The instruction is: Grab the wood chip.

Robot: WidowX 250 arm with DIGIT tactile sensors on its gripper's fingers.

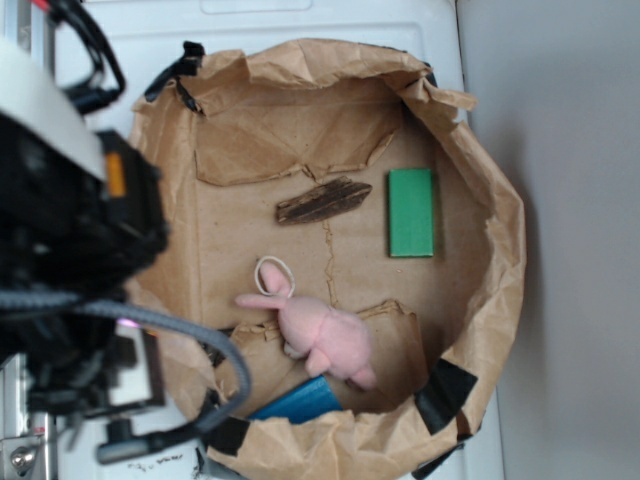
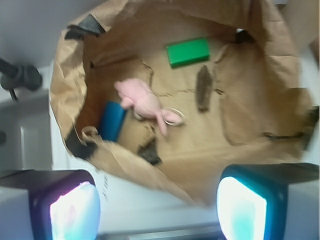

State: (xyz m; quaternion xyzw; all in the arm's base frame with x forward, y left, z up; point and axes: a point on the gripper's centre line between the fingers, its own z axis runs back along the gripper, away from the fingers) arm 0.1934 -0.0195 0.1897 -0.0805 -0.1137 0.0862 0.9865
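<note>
Clearly the approach is only beginning: the gripper (image 2: 157,210) is hanging above the near edge of the brown paper bag (image 1: 495,250), well apart from everything inside it, with its jaws standing wide open and holding nothing. The wood chip (image 1: 323,201) is lying flat on the bag's floor, toward the far side from the arm, just beside the green block (image 1: 411,212) but not touching it. A pink plush toy (image 1: 318,333) is resting nearer the arm with a pale ring (image 1: 274,273) by its ear, and a blue object (image 1: 297,402) is peeking from under a torn flap.

Judging from this, the next move is calling for travel over the plush toy, then a descent with the jaws straddling the chip's narrow width, turned across its long axis. Since the chip is thin and flat, the fingertips would probably need to reach almost to the paper.

The bag is sitting on a white surface (image 1: 300,20), its crumpled walls folded outward, with black tape (image 1: 440,395) patching the rim. A plain grey wall (image 1: 570,120) is running along one side.
</note>
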